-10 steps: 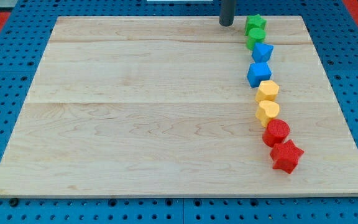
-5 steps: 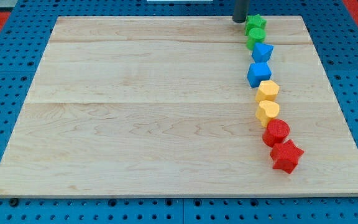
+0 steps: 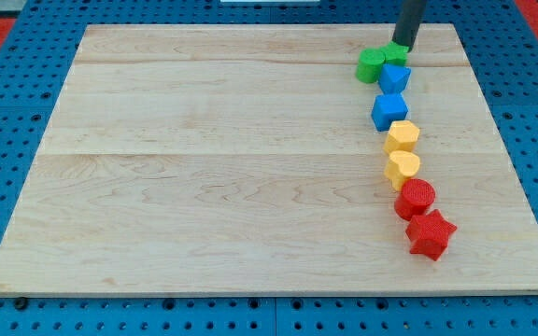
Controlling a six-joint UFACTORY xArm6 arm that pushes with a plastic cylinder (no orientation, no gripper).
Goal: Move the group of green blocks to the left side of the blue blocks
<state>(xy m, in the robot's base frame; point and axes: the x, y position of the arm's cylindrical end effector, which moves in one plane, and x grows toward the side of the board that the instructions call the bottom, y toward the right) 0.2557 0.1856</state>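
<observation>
My tip (image 3: 403, 47), a bare rod end effector with nothing to pinch, presses the green star block (image 3: 395, 53) and green round block (image 3: 371, 65) leftward beside the blue blocks (image 3: 392, 78).

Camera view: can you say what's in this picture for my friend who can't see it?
My tip touches the green blocks, a round green block and a green star block in front of the rod, at the top of a wooden board. Below them run two blue blocks, two yellow blocks and two red blocks.
</observation>
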